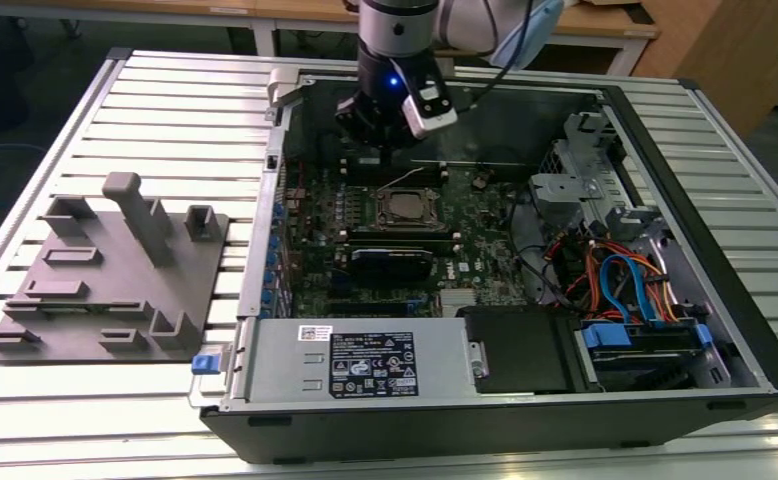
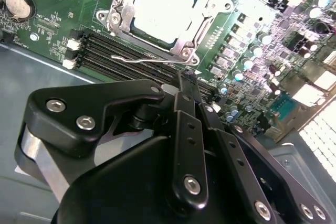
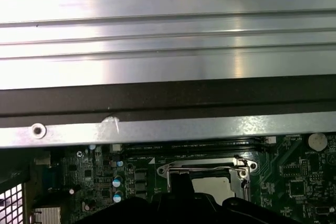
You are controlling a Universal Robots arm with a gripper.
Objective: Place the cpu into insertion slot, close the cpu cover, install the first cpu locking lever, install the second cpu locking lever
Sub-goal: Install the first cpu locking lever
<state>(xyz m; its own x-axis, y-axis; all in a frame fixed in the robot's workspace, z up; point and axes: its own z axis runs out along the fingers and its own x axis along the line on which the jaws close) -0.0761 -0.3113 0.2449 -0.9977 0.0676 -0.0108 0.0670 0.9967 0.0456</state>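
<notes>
The arm hangs down into the open computer case point(image 1: 709, 300) in the exterior view, and the gripper point(image 1: 391, 155) sits over the motherboard point(image 1: 362, 290), just beyond the insertion slot point(image 1: 425, 212) on the side toward the case's back wall. The cpu point(image 1: 407, 208) is in that slot, lying flat with its pale face up.

In the second wrist view the gripper point(image 2: 187, 80) has its two black fingers drawn together at the tip, and nothing shows between them. Just past the tip runs a thin wire locking lever point(image 2: 142, 59). It stands free of the socket and lies across the long black memory slots point(image 2: 110, 48) (whether the fingertips touch the wire cannot be told). Beyond the lever lies the cpu point(image 2: 163, 6), bright and square. The cpu cover point(image 2: 212, 17) is down flat around it, so the chip's face shows through the frame's window. Tool, lever and chip stand in a row, each close to the next, and the chip is apart from the fingers.

In the first wrist view the gripper point(image 3: 181, 182) is a dark shape in front of the silvery socket frame, and part of the cpu point(image 3: 218, 183) shows beside it.

Out on the slatted metal table point(image 1: 122, 110), on the exterior view's left, sits a grey parts fixture point(image 1: 109, 280), well apart from the gripper.
</notes>
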